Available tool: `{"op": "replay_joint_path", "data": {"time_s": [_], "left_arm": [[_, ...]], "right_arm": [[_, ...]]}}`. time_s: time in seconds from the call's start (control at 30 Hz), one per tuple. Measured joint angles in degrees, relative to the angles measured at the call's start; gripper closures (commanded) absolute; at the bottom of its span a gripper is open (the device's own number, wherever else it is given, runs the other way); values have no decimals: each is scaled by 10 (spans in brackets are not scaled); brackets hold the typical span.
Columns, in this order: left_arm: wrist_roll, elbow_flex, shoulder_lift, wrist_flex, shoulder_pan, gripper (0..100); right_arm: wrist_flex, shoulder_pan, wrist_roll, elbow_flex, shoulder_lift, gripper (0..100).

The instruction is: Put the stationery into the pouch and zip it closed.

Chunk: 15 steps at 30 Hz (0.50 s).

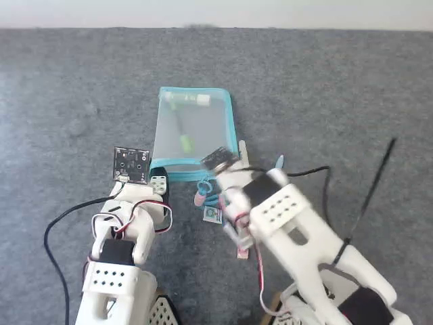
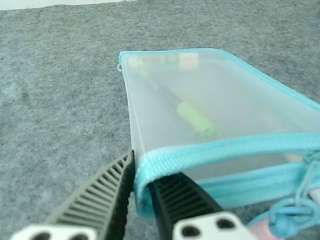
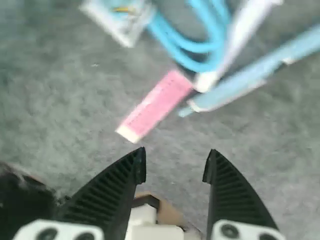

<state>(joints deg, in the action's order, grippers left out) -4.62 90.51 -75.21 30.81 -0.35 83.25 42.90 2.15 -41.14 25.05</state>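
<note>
The translucent mesh pouch (image 1: 193, 132) with a teal zip edge lies flat at the table's middle. Inside it are a green pen (image 1: 185, 143) (image 2: 196, 120) and a white-and-green item (image 1: 189, 100). My left gripper (image 2: 142, 187) (image 1: 160, 180) is shut on the pouch's near left corner, pinching the teal edge. My right gripper (image 3: 175, 165) (image 1: 227, 203) is open just above the carpet, short of a pink eraser-like piece (image 3: 155, 106) (image 1: 199, 197). Past that lie a blue cord (image 3: 200, 42), a white tag (image 3: 117, 20) (image 1: 213, 215), a light blue pen (image 3: 260, 70) and a white pen (image 3: 242, 27).
Grey carpet (image 1: 325, 88) covers the whole table. A thin black cable (image 1: 372, 189) trails off to the right of the right arm. The teal zip pull (image 2: 285, 220) hangs at the pouch's near edge.
</note>
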Motion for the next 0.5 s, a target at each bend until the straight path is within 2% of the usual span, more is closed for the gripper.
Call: {"op": "replay_joint_path", "data": {"time_s": [0.3, 0.5], "left_arm": [[0, 0, 0, 0, 1, 989], [0, 0, 0, 0, 24, 989]], "right_arm": [[-105, 83, 219, -53, 0, 814], [-155, 84, 239, -94, -2, 815]]}}
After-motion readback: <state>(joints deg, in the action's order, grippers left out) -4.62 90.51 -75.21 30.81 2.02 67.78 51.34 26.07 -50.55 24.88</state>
